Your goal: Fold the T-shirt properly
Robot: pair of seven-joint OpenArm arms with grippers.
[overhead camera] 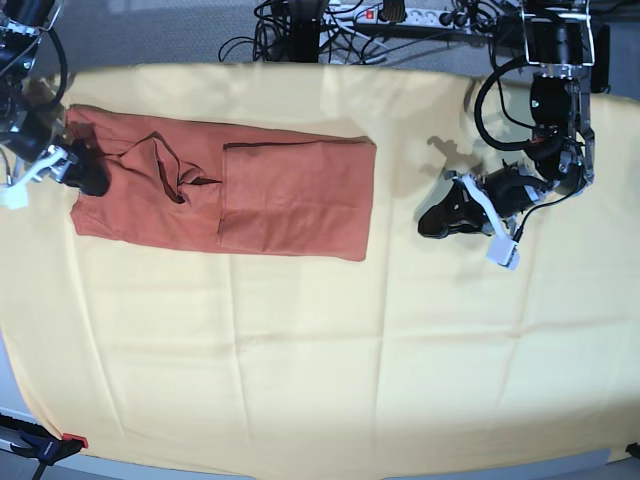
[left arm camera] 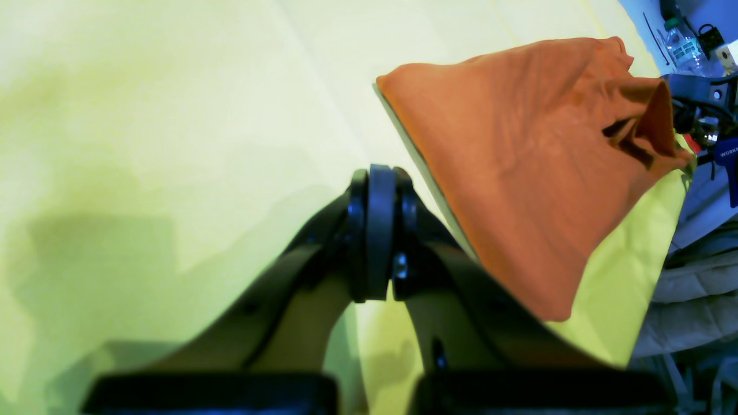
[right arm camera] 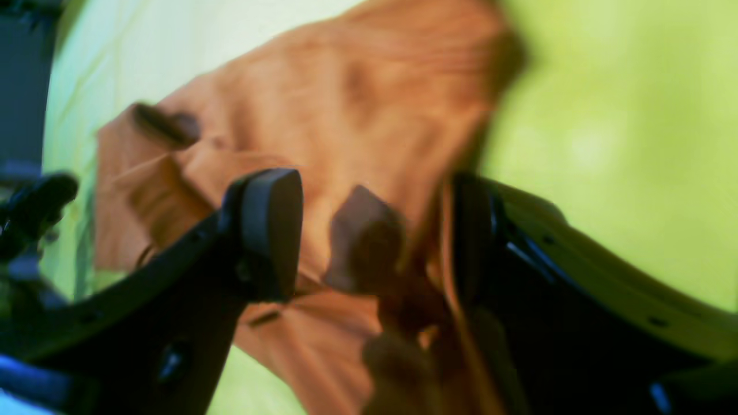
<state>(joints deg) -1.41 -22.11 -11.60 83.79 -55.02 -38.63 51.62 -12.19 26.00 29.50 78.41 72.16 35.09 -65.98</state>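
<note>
Two jaws of the left gripper (left arm camera: pixel 375 230) press together on nothing, over the yellow cloth (overhead camera: pixel 300 340). Farther off, the T-shirt (overhead camera: pixel 230 190) lies partly folded; the blurred right gripper (right arm camera: pixel 369 230) gapes astride its edge.

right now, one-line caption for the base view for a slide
Right gripper at the left edge of a partly folded rust-orange T-shirt on a yellow cloth; left gripper shut, off to the side.
</note>
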